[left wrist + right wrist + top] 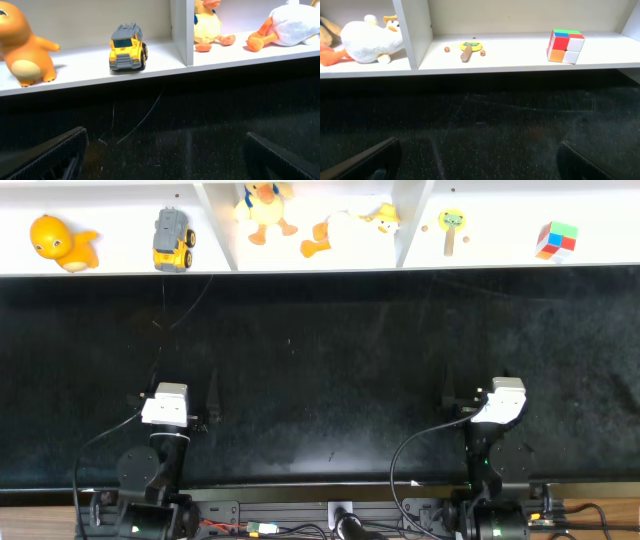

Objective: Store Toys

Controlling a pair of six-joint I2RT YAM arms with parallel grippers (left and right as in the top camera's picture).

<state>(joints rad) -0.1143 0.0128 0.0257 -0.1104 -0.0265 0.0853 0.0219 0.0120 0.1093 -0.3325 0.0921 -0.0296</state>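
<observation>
All the toys stand in the white shelf [320, 265] along the far edge of the black mat. In its left bay are an orange figure [62, 240] [22, 47] and a yellow-and-grey truck [172, 238] [128, 47]. The middle bay holds a yellow plush duck [264, 208] [207, 25] and a white plush goose [345, 228] [290, 25] [367, 37]. A small wooden rattle [452, 225] [466, 50] and a colour cube [557, 238] [565, 45] lie in the right bay. My left gripper [190, 395] [162, 155] and right gripper [465, 392] [477, 160] rest near the front, both open and holding nothing.
The black mat [320, 360] stretches between the grippers and the shelf. White dividers [218, 225] [412, 225] split the shelf into bays. Cables and the arm bases run along the front edge.
</observation>
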